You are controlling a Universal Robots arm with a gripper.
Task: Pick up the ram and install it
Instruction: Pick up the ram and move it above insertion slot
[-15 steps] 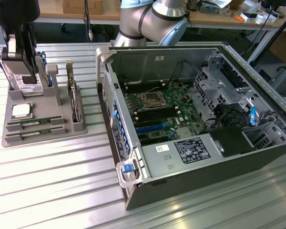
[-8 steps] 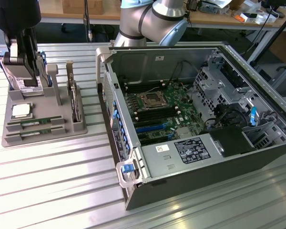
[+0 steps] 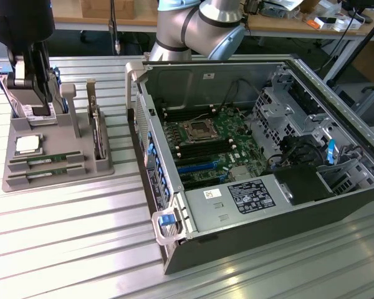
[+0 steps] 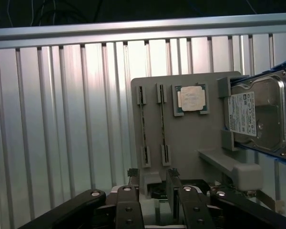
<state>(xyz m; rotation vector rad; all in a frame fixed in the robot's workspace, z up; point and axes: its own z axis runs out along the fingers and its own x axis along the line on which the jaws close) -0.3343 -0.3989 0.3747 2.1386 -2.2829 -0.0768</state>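
Beside the tray's edge: ram (image 4: 141, 126) not yet picked

On the grey tray (image 4: 190, 138) I see the ram standing on edge in its slot. A second stick (image 4: 163, 126) sits just beside it, with the CPU chip (image 4: 191, 99) and hard drive (image 4: 260, 114) further along. My claw (image 4: 152, 174) hangs above the tray's near edge, spread wide and empty. The open computer case (image 3: 249, 249) stands on the worktop (image 3: 68, 237).

We take this for a robotics lab or electronics workshop. A ribbed aluminium desk (image 3: 68, 249) carries an open black computer case (image 3: 268, 240) lying on its side, its green motherboard (image 3: 212, 134) bare. By the desk's edge on the exterior view's left sits a grey moulded fixture tray (image 3: 56, 177) of parts. A silver jointed robot arm (image 3: 199, 25) rises at the far edge. Beyond it are wooden benches (image 3: 75, 18) and a cardboard box (image 3: 106, 6).
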